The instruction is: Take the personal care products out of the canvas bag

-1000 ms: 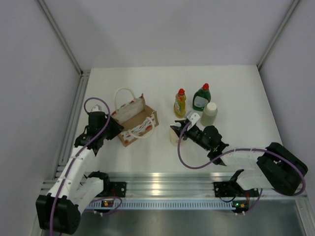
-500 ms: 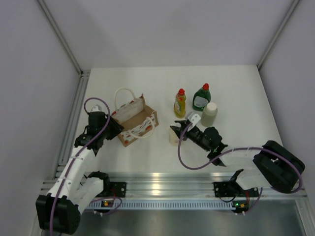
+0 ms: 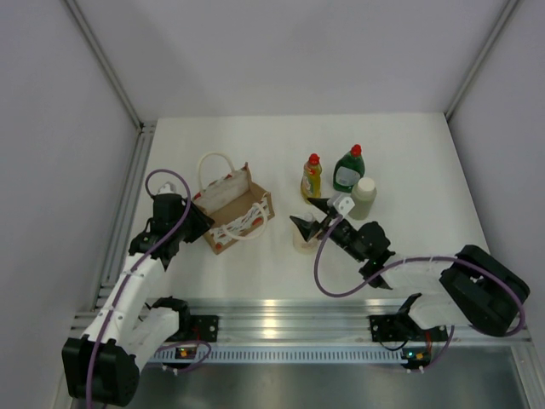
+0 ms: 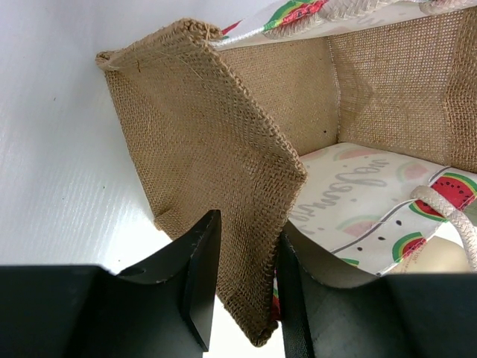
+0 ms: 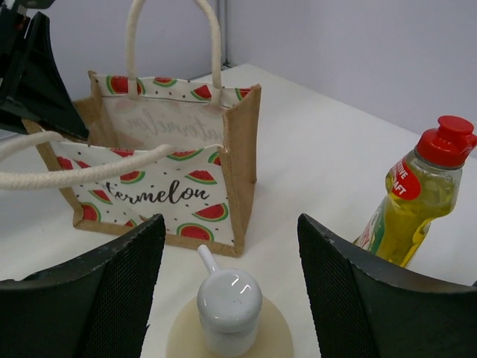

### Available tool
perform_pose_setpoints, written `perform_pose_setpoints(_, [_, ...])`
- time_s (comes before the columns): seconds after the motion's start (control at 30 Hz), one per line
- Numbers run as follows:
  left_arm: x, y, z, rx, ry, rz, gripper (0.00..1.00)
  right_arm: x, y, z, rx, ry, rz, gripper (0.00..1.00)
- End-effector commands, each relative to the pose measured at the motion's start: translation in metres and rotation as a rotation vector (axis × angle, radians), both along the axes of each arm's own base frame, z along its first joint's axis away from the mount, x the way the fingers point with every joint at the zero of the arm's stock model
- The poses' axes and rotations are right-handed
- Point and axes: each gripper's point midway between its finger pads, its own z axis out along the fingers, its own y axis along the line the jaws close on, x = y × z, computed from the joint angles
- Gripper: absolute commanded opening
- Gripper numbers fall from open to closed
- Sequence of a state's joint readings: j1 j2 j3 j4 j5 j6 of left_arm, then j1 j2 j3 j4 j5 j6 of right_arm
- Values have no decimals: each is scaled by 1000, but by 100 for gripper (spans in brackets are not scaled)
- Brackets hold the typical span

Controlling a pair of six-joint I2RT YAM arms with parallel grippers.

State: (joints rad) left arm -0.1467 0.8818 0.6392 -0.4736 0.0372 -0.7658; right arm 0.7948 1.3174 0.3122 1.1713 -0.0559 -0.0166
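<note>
- Since the earlier frame, the right gripper (image 3: 305, 213) has been opened, and the cream pump bottle (image 5: 229, 302) has been left standing on the desk (image 3: 400, 145), between the spread fingers but not touched by them.
- The releasing of the pump bottle is judged to be the step in hand; the yellow bottle (image 3: 312, 177), the green bottle (image 3: 348, 169) and the cream cylinder (image 3: 363, 197) are standing upright beyond the pump bottle, well apart from the canvas bag (image 3: 234, 210).
- A clean withdrawal of the right arm is called for next, so that the pump head is not caught.
- The right arm is stretched low toward the centre, its wrist nearly level.
- The left gripper (image 4: 242, 283) is pressed onto the bag's burlap side wall, and the bag is held upright.
</note>
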Motion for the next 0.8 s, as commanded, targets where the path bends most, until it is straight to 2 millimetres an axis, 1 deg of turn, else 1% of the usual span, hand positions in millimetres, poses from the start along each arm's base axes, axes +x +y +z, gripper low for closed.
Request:
perform_pose_setpoints(0.0, [1, -1, 2, -8, -17, 0, 39, -1, -6, 47, 115, -112, -3, 70])
perform_pose_setpoints(0.07, [1, -1, 2, -10, -17, -2, 40, -2, -7, 49, 114, -115, -2, 70])
perform_pose_setpoints(0.17, [0, -2, 3, -11, -20, -3, 44, -5, -8, 56, 119, -123, 2, 71])
perform_pose_setpoints(0.2, [0, -2, 4, -10, -23, -4, 48, -5, -8, 57, 114, -117, 1, 72])
perform_pose_setpoints(0.27, [1, -1, 6, -7, -30, -6, 51, -5, -11, 71, 127, -124, -8, 73])
perform_pose_setpoints(0.3, [1, -1, 8, -5, -35, -6, 56, -2, -13, 74, 127, -115, -22, 75])
perform_pose_setpoints(0.37, [3, 0, 13, 5, -51, -6, 61, -1, -14, 72, 84, -65, -35, 80])
perform_pose_setpoints(0.4, [5, 2, 15, 16, -57, -6, 63, 2, -15, 84, 88, -63, -50, 85])
perform_pose_setpoints(0.43, [5, 2, 18, 20, -67, -6, 68, 2, -17, 76, 45, -13, -59, 88])
perform_pose_setpoints(0.47, [7, 3, 23, 23, -80, -8, 70, 0, -17, 78, 51, 21, -55, 92])
perform_pose_setpoints(0.5, [7, 3, 26, 26, -91, -11, 72, 6, -24, 88, 61, 29, -102, 97])
perform_pose_setpoints(0.53, [7, 3, 30, 26, -101, -12, 77, 4, -29, 96, 73, 41, -117, 99])
perform_pose_setpoints(0.57, [7, 3, 33, 27, -107, -14, 79, 5, -34, 84, 27, 97, -141, 100])
perform_pose_setpoints(0.6, [9, 4, 41, 33, -125, -10, 81, 8, -40, 95, 37, 107, -181, 99])
perform_pose_setpoints(0.63, [9, 5, 44, 38, -129, -11, 83, 6, -46, 100, 48, 131, -200, 99])
perform_pose_setpoints(0.67, [7, 5, 47, 41, -131, -13, 87, 6, -51, 85, -2, 197, -230, 99])
perform_pose_setpoints(0.7, [8, 5, 55, 47, -146, -21, 89, 10, -61, 96, 9, 211, -286, 100])
perform_pose_setpoints(0.73, [9, 12, 58, 75, -151, 9, 91, 8, -68, 98, 29, 247, -317, 100])
perform_pose_setpoints(0.77, [6, 14, 60, 87, -146, 11, 93, 9, -76, 96, 29, 281, -361, 100])
